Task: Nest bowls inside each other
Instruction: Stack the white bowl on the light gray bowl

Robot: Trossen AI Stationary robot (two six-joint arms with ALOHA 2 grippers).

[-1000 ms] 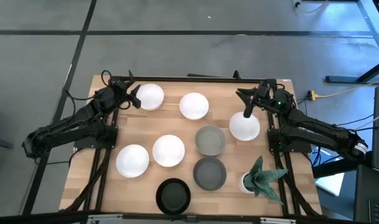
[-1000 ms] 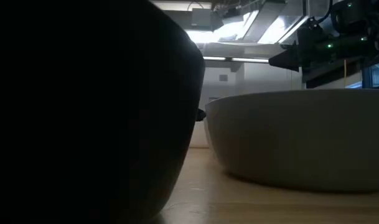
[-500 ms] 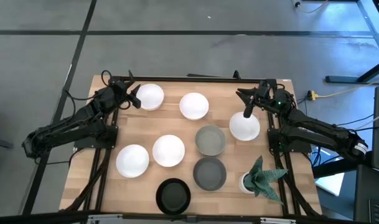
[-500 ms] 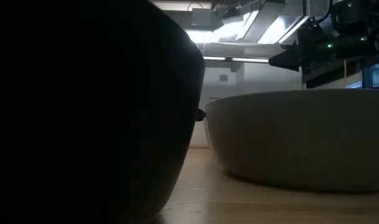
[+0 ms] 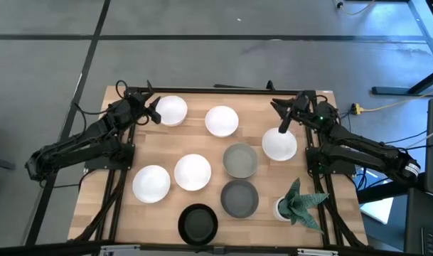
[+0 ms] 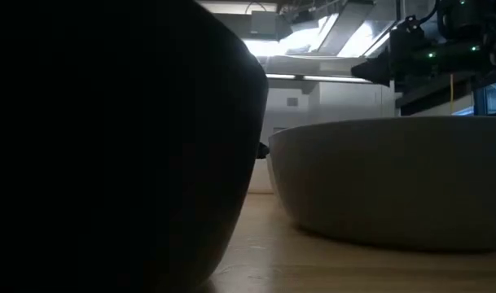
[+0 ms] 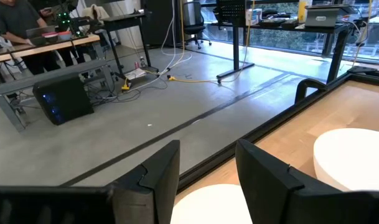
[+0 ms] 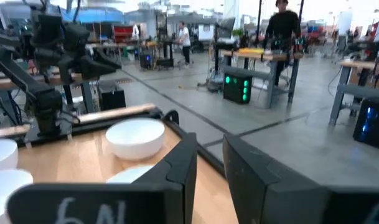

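Bowls, eight of them, lie singly across the wooden table (image 5: pixel 166 146), none yet nested, as both arms hover at the far edge. At far left, the left gripper (image 5: pixel 151 109) hangs with its fingers apart just beside the rim of a white bowl (image 5: pixel 171 110) in the far-left corner; that bowl lies directly ahead of the fingers, toward the table's middle, and the left wrist view shows its pale rim low between them. Two more white bowls (image 5: pixel 151 183) (image 5: pixel 193 172) sit side by side nearer the front, with the black bowl (image 5: pixel 198 223) at the front edge. Moving right, a fourth white bowl (image 5: pixel 222 120) rests at the far middle, roughly between the two arms, and the two grey bowls (image 5: pixel 240 160) (image 5: pixel 239 197) sit one in front of the other. At right, the right gripper (image 5: pixel 283 117) points roughly level with fingers parted, poised over the far rim of the fifth white bowl (image 5: pixel 279 144), which lies just below and in front of it (being round, the bowls offer no long axis to align with). Each arm appears nearest its own corner bowl. A potted plant (image 5: pixel 298 202) stands at front right.
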